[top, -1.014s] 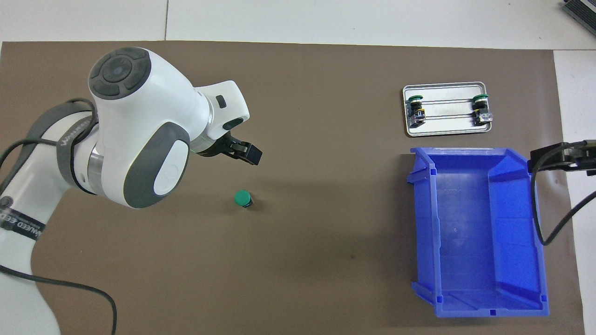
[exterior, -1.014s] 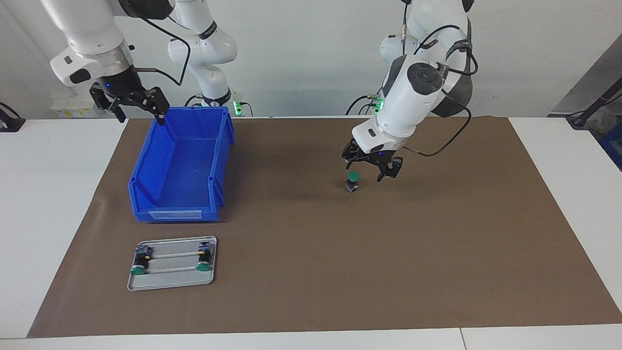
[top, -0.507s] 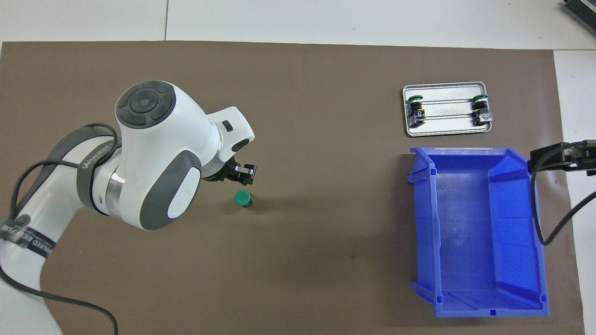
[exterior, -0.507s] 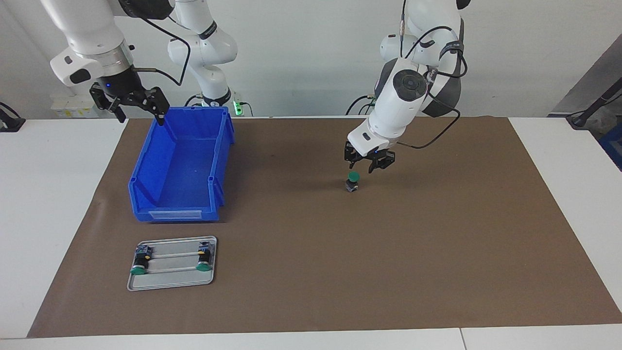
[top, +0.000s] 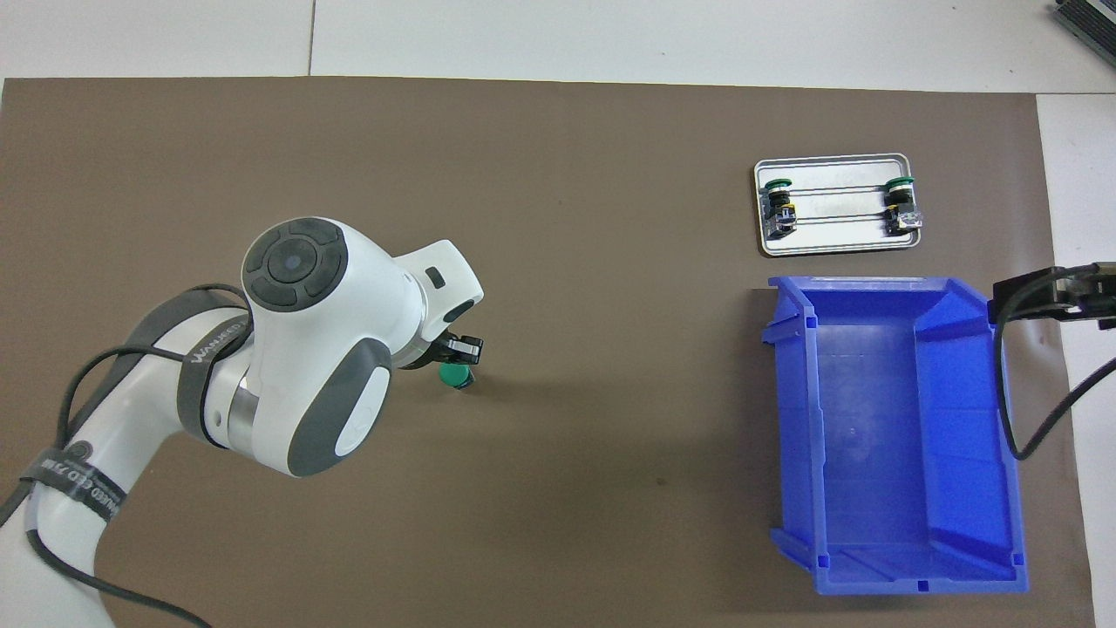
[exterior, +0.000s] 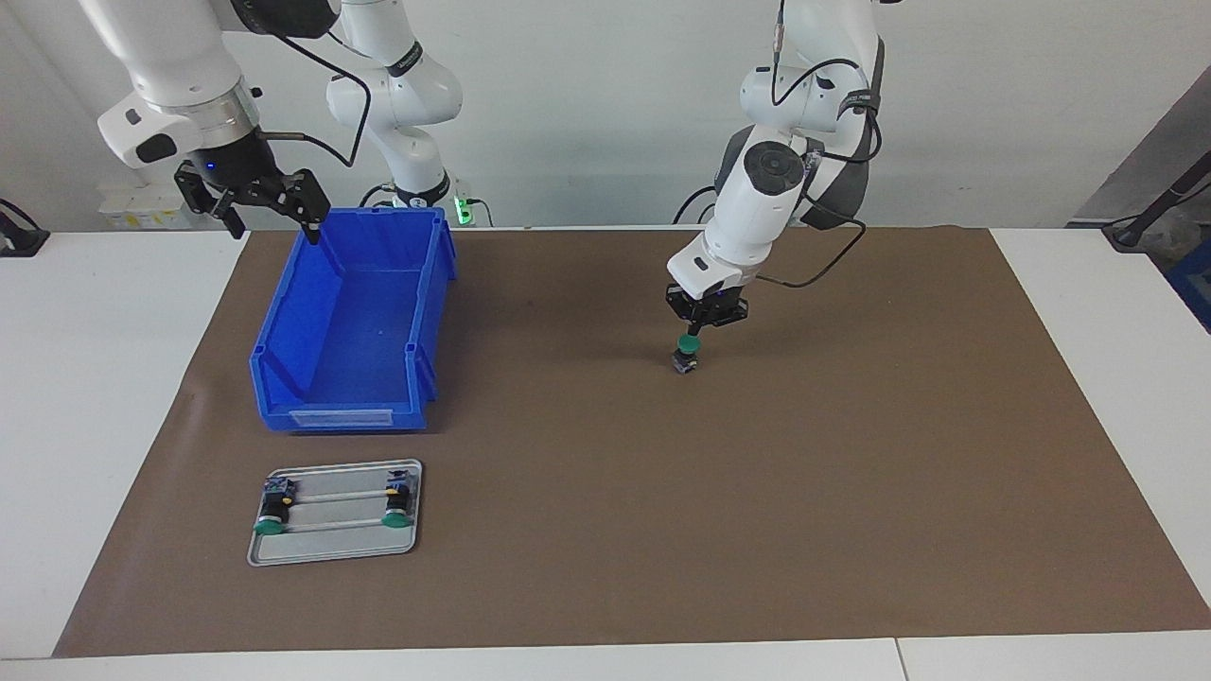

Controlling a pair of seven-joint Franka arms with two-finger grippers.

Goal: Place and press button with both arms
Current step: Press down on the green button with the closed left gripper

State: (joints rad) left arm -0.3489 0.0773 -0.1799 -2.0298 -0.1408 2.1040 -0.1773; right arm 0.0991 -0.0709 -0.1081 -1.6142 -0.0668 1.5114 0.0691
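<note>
Your left claw (exterior: 695, 329) is pinched fully together, fingertips meeting, and it sits directly over the small push-button with the round flat green cap on a black barrel (exterior: 688, 351). In the facing view the tips come down right at the cap's top edge — whether they actually press on it you cannot tell. That button stands upright on the brown paper mat (exterior: 851, 473) that covers the middle of the white tabletop (exterior: 95, 378), well apart from everything else and toward the left arm's end. From overhead the button (top: 456, 377) peeks out just beside the left claw (top: 466, 351), with the white wrist covering part of the view.

Your right claw (exterior: 254, 200) hangs spread wide and holds nothing, up in the air over the end of the open blue plastic bin (exterior: 350, 322) farthest from the robots; that arm waits. The bin stands on the mat toward the right arm's end.

Farther from the robots than the bin, just beside it, lies a flat silver metal tray (exterior: 336, 547). Two more green-capped buttons lie on their sides in it — one (exterior: 274, 511) at each end (exterior: 397, 506), caps pointing away from the robots.
</note>
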